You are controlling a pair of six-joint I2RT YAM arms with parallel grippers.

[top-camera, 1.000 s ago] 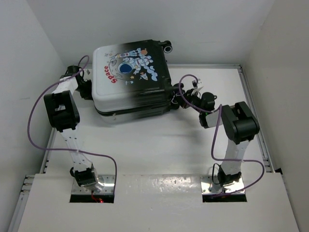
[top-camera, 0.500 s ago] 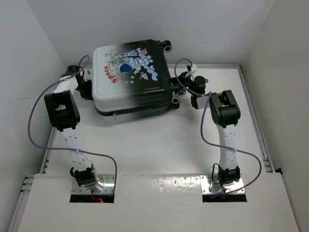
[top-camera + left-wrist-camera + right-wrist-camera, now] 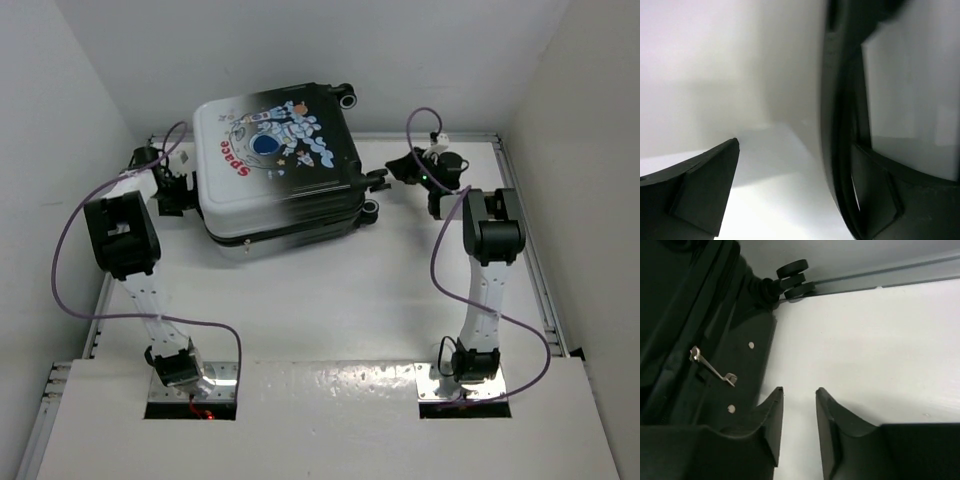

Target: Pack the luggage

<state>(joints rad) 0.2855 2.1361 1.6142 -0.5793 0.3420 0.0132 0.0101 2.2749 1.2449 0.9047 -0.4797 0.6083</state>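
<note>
As the right pincer (image 3: 799, 400) has drawn back empty and slightly parted, the shut luggage (image 3: 280, 170) lies just left of it, beside the spread left pincer (image 3: 183, 190), so packing looks nearly finished.

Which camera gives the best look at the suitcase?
The top external view: it shows the whole closed suitcase, astronaut print up. The right wrist view catches only its dark side, with a zipper pull and wheels. The left wrist view shows just a blurred dark edge, too close to identify.
</note>
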